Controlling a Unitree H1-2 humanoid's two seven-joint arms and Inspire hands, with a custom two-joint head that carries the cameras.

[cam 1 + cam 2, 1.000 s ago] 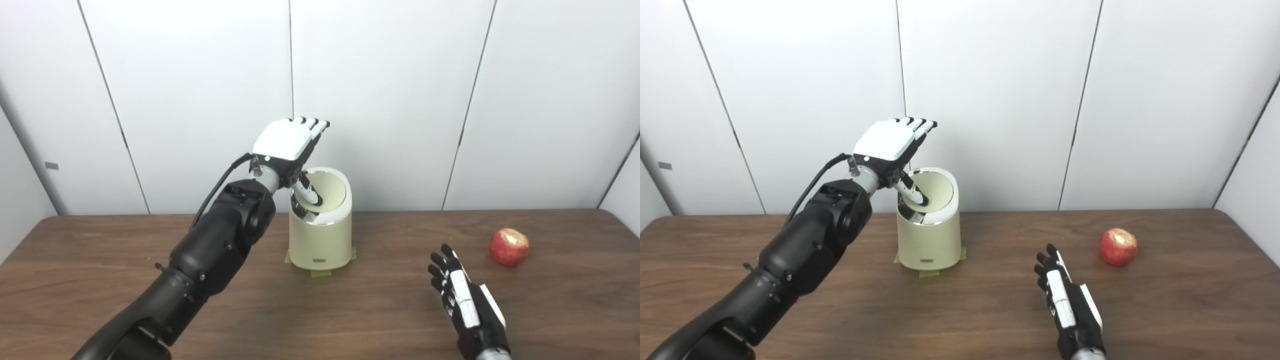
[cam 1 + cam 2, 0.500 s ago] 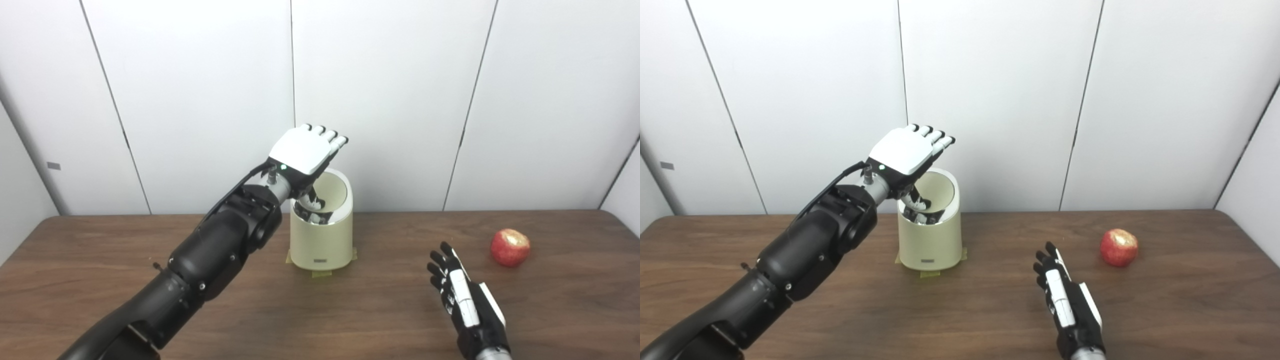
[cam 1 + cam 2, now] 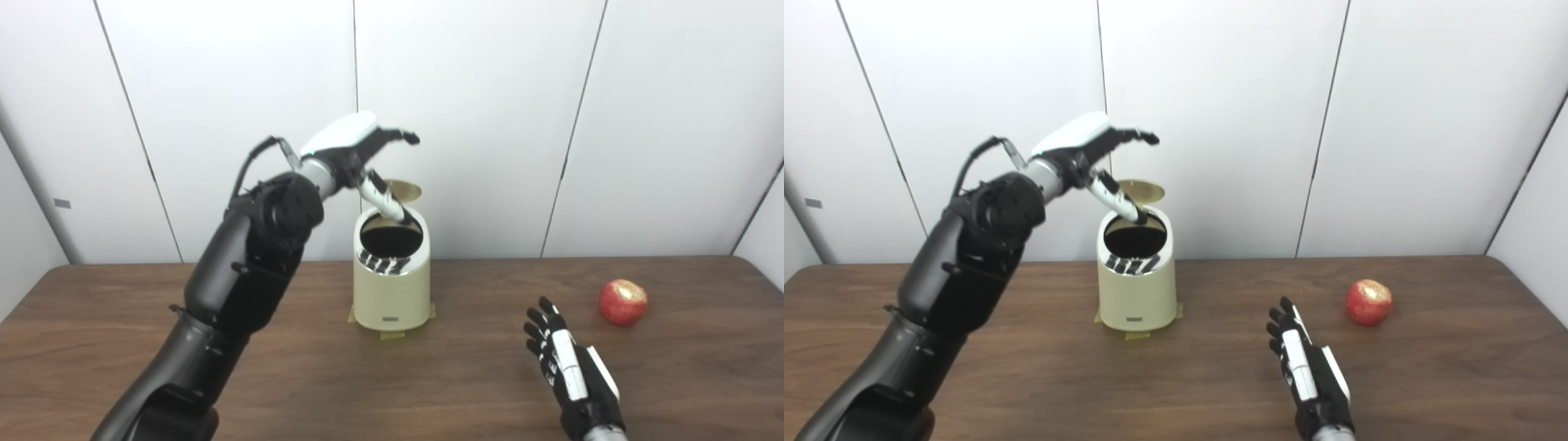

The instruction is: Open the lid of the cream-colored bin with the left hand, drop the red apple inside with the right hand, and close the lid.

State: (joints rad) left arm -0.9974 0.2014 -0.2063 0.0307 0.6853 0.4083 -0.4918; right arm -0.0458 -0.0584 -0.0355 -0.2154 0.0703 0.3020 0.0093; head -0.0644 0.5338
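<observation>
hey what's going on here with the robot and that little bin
The left hand is raised above the cream-colored bin, with its thumb at the rim by the lid, which stands open behind a dark opening. The red apple sits untouched on the table, and the right hand rests open nearby, holding nothing.

The cream bin [image 3: 392, 288] stands upright on my table at about twelve o'clock from me, its round mouth dark and open. Its lid [image 3: 404, 191] is tipped up behind the rim, and I think it stays hinged at the back. The red apple [image 3: 623, 302] lies at two o'clock, well apart from the bin, a pale patch on top.
</observation>
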